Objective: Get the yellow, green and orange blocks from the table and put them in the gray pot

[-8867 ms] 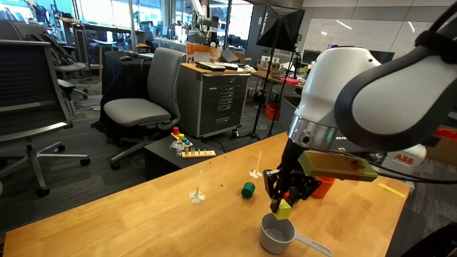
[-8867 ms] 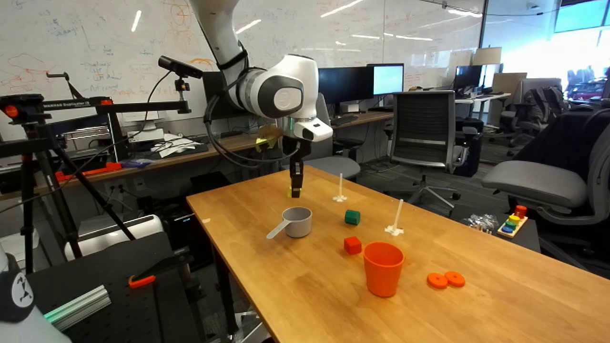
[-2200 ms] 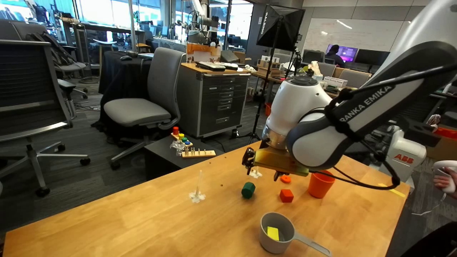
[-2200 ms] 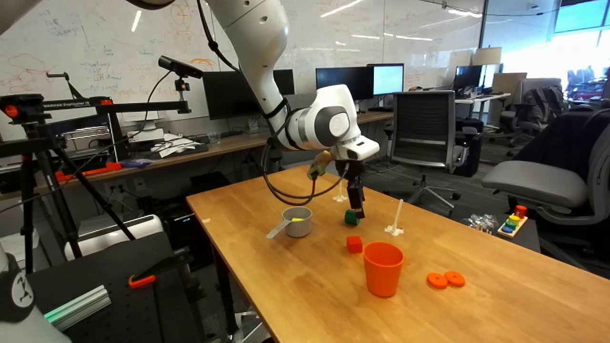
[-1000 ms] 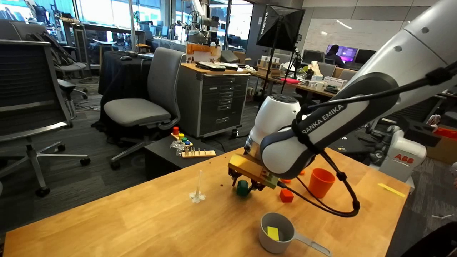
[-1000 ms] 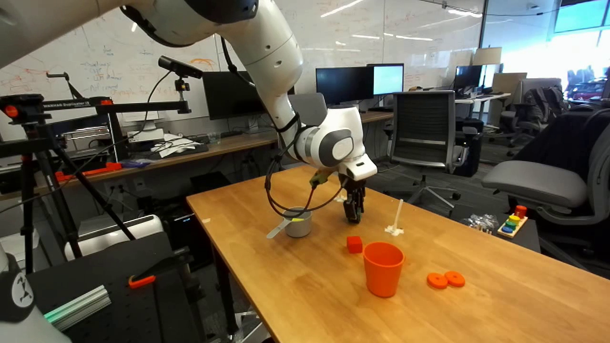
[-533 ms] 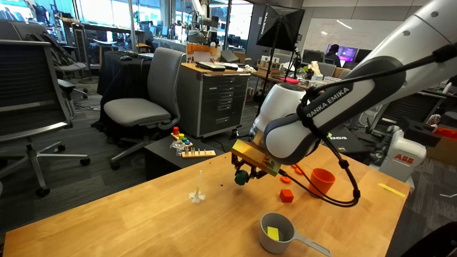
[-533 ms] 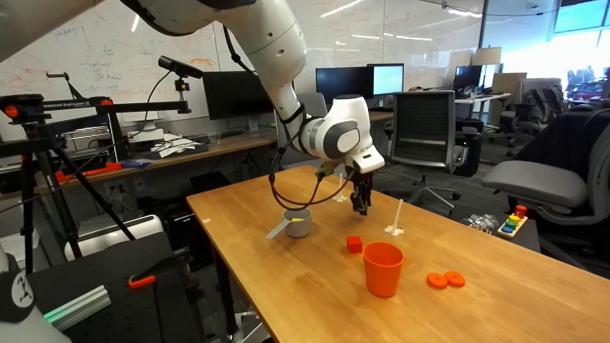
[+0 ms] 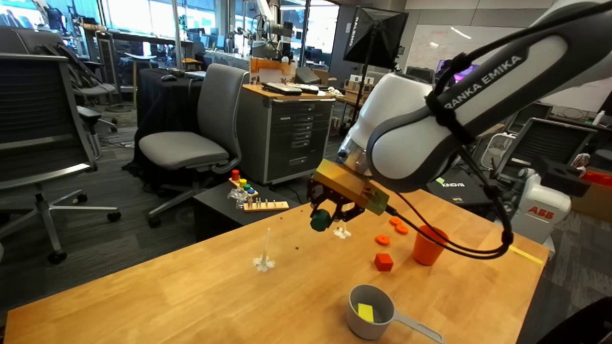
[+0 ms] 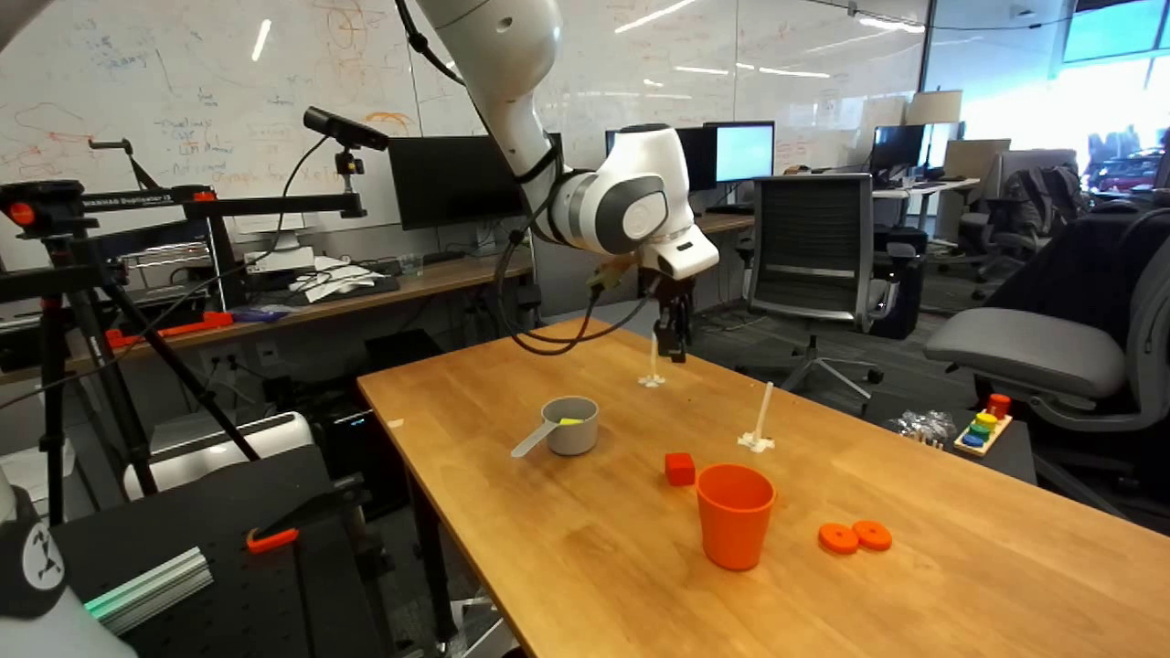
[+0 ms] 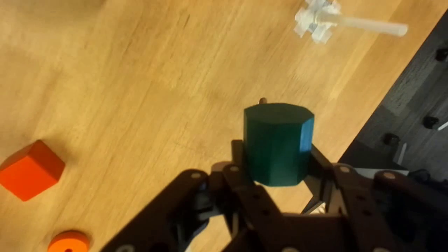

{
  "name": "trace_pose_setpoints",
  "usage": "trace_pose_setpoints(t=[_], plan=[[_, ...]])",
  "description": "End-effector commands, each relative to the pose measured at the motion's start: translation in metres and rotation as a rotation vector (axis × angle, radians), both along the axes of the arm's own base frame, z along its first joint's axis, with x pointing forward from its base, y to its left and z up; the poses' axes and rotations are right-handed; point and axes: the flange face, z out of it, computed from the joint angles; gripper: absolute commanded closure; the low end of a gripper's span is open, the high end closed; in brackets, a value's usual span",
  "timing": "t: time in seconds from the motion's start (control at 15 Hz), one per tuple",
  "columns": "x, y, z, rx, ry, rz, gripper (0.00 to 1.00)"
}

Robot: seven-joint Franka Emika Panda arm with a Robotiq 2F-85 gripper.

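Note:
My gripper [image 9: 326,216] is shut on the dark green block [image 9: 319,221] and holds it above the table. In the wrist view the green block [image 11: 276,150] sits between both fingers; in an exterior view the gripper [image 10: 673,352] hides it. The gray pot [image 9: 362,328] stands upright on the table, its handle pointing away from the gripper; it also shows in an exterior view [image 10: 576,441]. The yellow block [image 9: 366,313] lies inside the pot. The red-orange block [image 9: 383,262] rests on the table between pot and cup; it shows in the wrist view [image 11: 31,171] too.
A red-orange cup [image 9: 429,247] stands beside the red-orange block. Several flat orange discs [image 9: 382,240] lie near it. Two thin upright pegs are taped to the table, one [image 9: 266,251] apart, the other [image 10: 653,358] close to the gripper in both exterior views. A cable [image 9: 478,255] hangs from the arm.
The yellow block, earlier held over the pot, now lies in it. My gripper moved to the green block, shut on it and lifted it off the table, still rising in the last half second.

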Motion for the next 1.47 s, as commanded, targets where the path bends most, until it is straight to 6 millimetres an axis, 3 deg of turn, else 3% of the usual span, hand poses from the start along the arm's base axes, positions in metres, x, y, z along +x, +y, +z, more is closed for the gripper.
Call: trace_pose_setpoints(t=[0.0, 0.33, 0.8, 1.07, 1.4], plan=[[-0.049, 0.022, 0.035, 0.021, 0.03, 0.107, 0.82], [-0.108, 0.035, 0.04, 0.025, 0.107, 0.198, 0.82], [-0.174, 0.0, 0.002, 0.003, 0.252, 0.194, 0.82], [-0.188, -0.017, -0.011, -0.025, 0.258, 0.209, 0.82], [-0.184, -0.019, -0.014, -0.046, 0.215, 0.235, 0.82]])
